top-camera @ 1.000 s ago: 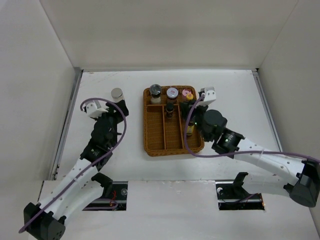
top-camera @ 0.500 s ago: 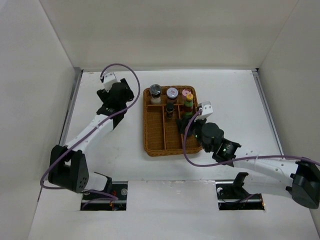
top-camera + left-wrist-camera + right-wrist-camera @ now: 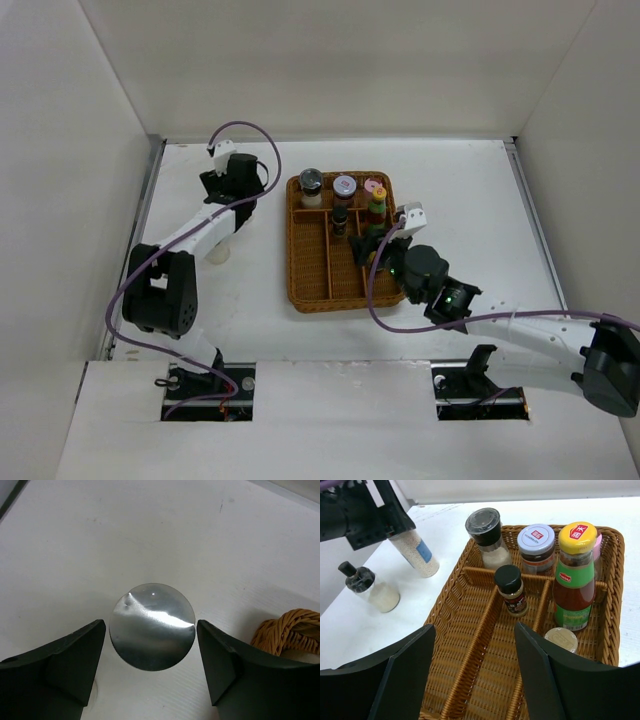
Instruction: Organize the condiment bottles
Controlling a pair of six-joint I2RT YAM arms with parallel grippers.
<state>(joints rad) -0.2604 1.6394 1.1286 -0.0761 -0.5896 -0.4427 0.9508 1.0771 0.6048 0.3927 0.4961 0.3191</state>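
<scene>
My left gripper (image 3: 236,182) is open and hangs straight over the white cylinder bottle, its grey cap (image 3: 150,615) between the two fingers with a gap on each side. The cylinder (image 3: 415,554) stands on the table left of the wicker tray (image 3: 312,280). My right gripper (image 3: 372,246) is open and empty above the tray's right front (image 3: 470,650). In the tray stand a black-lidded grinder (image 3: 486,535), a grey-lidded jar (image 3: 536,545), a green-labelled yellow-capped bottle (image 3: 574,580), a small black-capped bottle (image 3: 512,592), a pale-lidded jar (image 3: 561,640) and a pink-lidded jar (image 3: 374,186).
A small black-capped white jar (image 3: 370,590) stands on the table left of the tray, beside my left arm (image 3: 190,235). White walls close the table at the back and both sides. The tray's left front compartment holds nothing.
My left arm swung to the back and came down over the white cylinder. My right gripper opened wider and came down over the tray's right front, leaving the green-labelled bottle standing.
</scene>
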